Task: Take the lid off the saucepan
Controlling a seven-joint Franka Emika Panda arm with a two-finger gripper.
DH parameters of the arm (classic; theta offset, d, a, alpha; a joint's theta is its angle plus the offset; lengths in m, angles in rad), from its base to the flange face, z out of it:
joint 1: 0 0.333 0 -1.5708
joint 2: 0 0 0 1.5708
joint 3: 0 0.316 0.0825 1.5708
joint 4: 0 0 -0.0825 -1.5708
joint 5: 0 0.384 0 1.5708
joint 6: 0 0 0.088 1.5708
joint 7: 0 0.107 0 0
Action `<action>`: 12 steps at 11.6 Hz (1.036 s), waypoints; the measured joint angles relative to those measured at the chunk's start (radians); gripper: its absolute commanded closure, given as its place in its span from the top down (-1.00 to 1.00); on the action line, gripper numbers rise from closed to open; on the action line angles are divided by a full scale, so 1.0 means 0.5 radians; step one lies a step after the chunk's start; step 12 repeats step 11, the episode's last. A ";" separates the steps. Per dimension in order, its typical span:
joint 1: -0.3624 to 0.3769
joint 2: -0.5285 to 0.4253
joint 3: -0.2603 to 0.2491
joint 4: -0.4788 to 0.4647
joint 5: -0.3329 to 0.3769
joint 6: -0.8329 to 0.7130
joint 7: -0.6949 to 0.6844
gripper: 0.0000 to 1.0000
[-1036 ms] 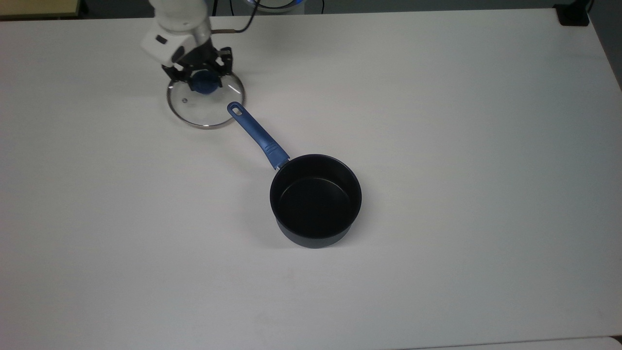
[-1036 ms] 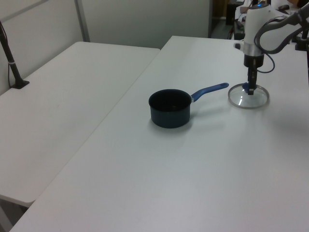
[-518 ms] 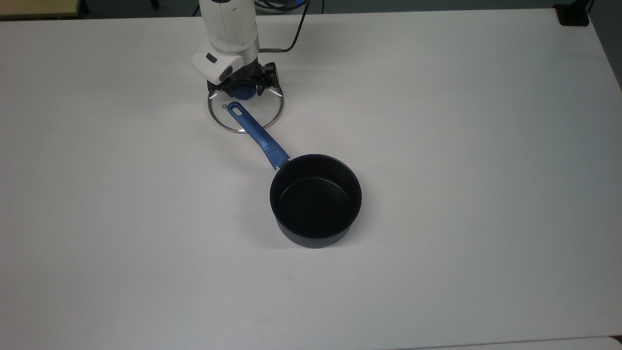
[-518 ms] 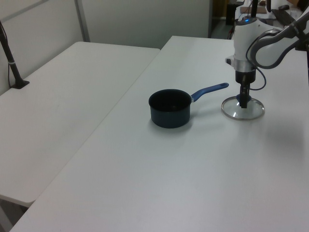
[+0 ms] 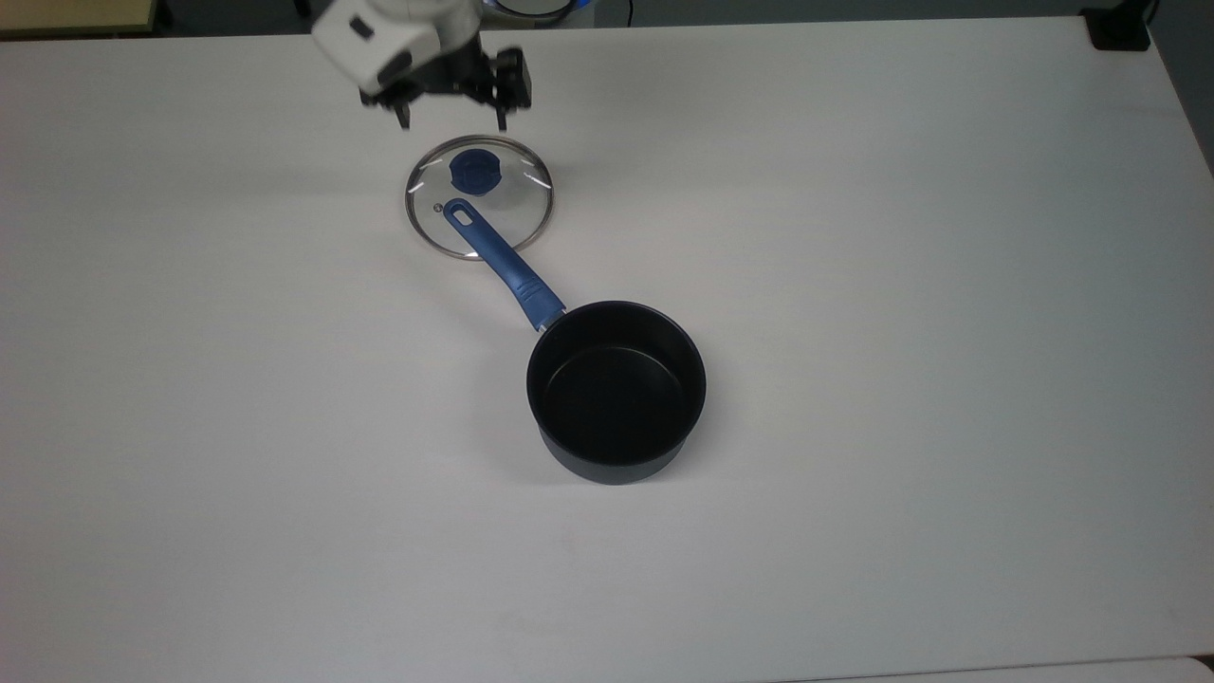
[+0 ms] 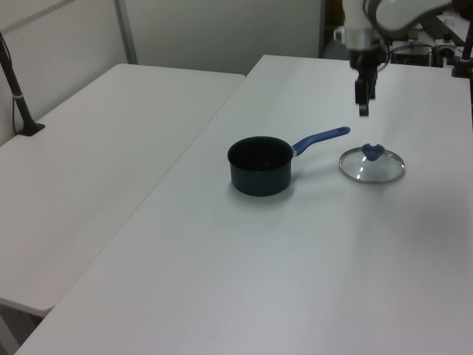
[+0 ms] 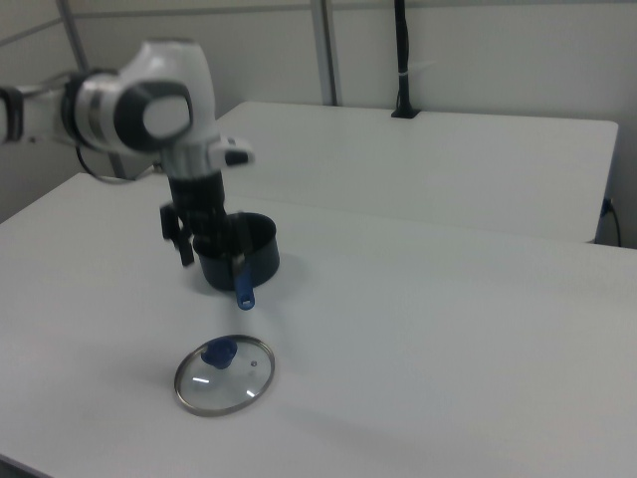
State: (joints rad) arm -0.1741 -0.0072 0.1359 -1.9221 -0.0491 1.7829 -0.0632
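Hand: the hand (image 5: 453, 114) hangs in the air above the surface, its two fingers spread apart with nothing between them; released.
Hand seen from the sides: in the left view the hand (image 6: 363, 97) points straight down, clear above the lid; in the right view the hand (image 7: 210, 253) stands in front of the saucepan and hides part of it.
Arm: the white arm (image 7: 149, 105) comes in from the right view's left; in the top view its wrist sits at the upper edge.
Lid: the lid (image 5: 480, 197) lies flat on the surface, knob up, below the hand in the top view and not touching it. The blue knob (image 5: 475, 172) sits at its middle, and a small vent hole shows near the rim on the top view's left.
Lid and handle: in the top view the end of the blue handle (image 5: 500, 263), with its oval hole, overlaps the glass; whether they touch I cannot tell.
Saucepan: the saucepan (image 5: 616, 387) stands upright and uncovered on the surface, dark inside, apart from the lid, its handle pointing toward the top view's upper left.
Side views: lid (image 6: 372, 163) lies at the left view's right of the saucepan (image 6: 260, 165); lid (image 7: 224, 373) lies nearer the camera than the saucepan (image 7: 255, 251) in the right view.
Surface: a plain white surface (image 5: 901, 285); a second white table (image 6: 103, 126) adjoins it at the left view's left.
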 measured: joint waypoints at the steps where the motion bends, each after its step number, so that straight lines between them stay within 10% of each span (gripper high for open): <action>1: 0.002 -0.019 0.005 0.160 0.000 -0.174 0.022 1.00; 5: -0.007 -0.088 -0.095 0.664 0.076 -0.624 0.052 1.00; 9: 0.280 -0.052 -0.446 0.677 0.124 -0.351 0.067 1.00; 12: 0.314 -0.043 -0.493 0.677 0.124 -0.291 0.077 1.00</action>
